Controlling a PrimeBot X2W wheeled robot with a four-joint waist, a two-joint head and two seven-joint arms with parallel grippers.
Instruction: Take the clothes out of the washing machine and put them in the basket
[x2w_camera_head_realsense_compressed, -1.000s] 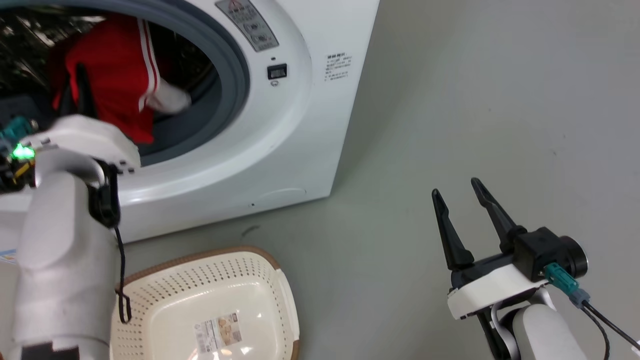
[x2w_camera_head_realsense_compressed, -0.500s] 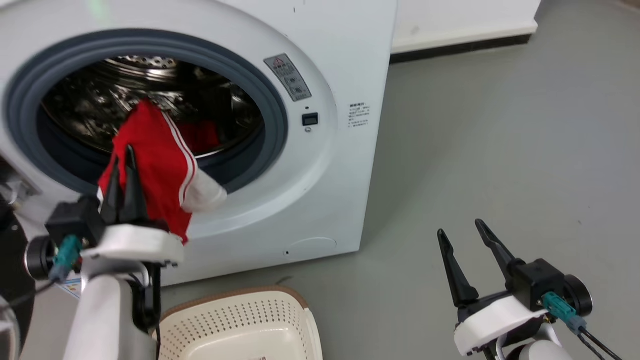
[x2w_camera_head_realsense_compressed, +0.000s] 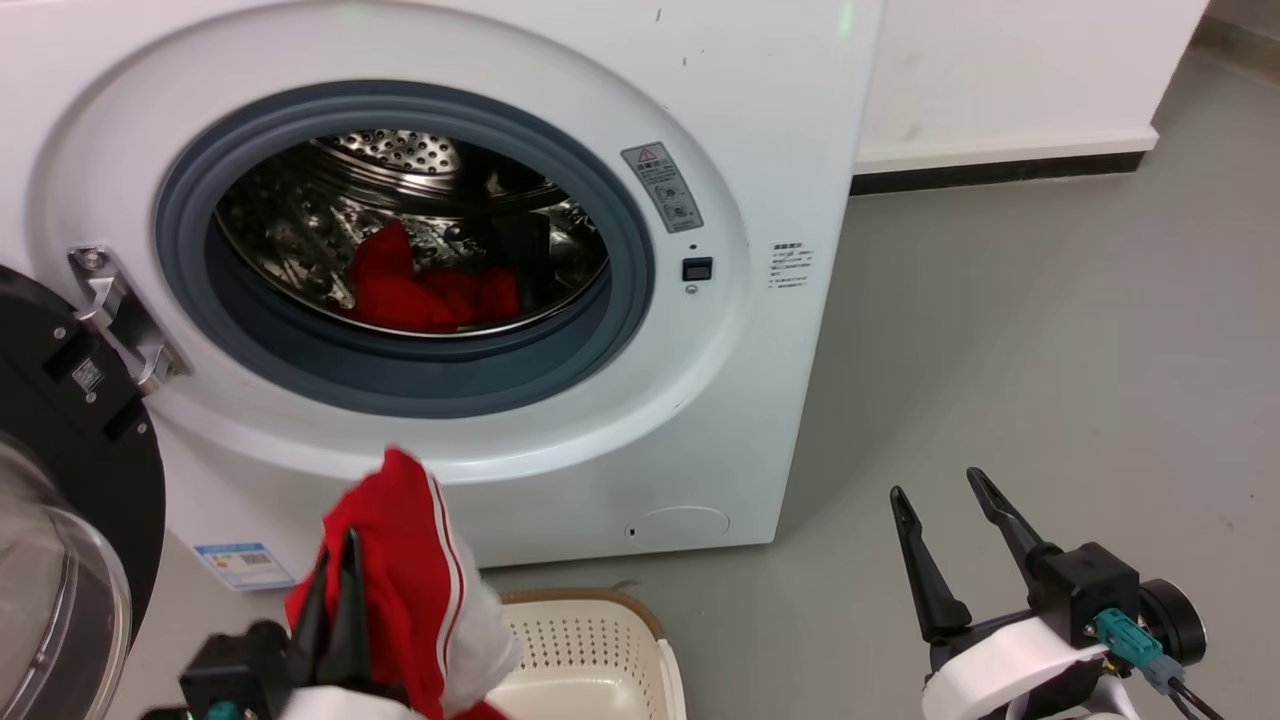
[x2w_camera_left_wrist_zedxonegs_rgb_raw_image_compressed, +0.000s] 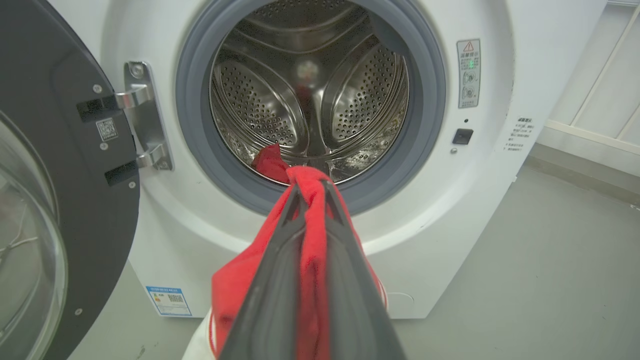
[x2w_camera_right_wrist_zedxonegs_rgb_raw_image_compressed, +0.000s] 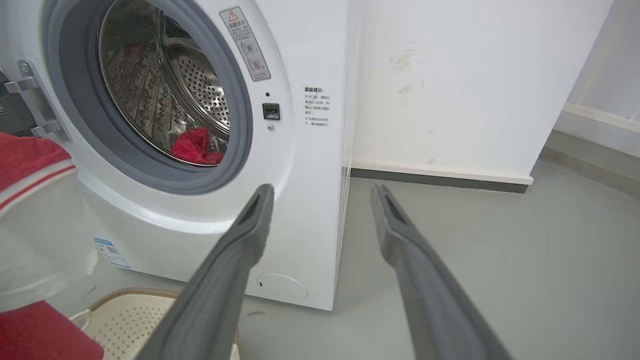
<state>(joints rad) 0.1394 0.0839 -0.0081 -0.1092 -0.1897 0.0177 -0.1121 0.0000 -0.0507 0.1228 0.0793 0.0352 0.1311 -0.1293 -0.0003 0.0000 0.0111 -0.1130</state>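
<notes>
Left wrist view is showing the left gripper (x2w_camera_left_wrist_zedxonegs_rgb_raw_image_compressed: 312, 189) pinching a red garment with white stripe trim (x2w_camera_left_wrist_zedxonegs_rgb_raw_image_compressed: 312, 260). The fabric is bunching between its pressed-together fingers and hanging slack beneath them, so it is being carried clear of the floor. Just below and to the right of that gripper the basket (x2w_camera_head_realsense_compressed: 600, 640) is sitting on the floor under the porthole, making for a short drop. The garment may already be hanging over its rim, though the head view is cutting both off. Well off to the right, the right gripper (x2w_camera_head_realsense_compressed: 936, 483) is hovering with fingers spread, carrying nothing. Beyond the left gripper the washing machine (x2w_camera_head_realsense_compressed: 780, 150) is standing with its door (x2w_camera_head_realsense_compressed: 60, 420) swung wide, leaving the drum open to reach. A second red piece (x2w_camera_head_realsense_compressed: 430, 295) is lying at the drum's bottom. Beside the porthole a grey sticker (x2w_camera_head_realsense_compressed: 662, 186) is showing a red warning triangle. Its print, and that on the blue-edged label (x2w_camera_head_realsense_compressed: 245, 565) lower down, is coming out too small to read.
</notes>
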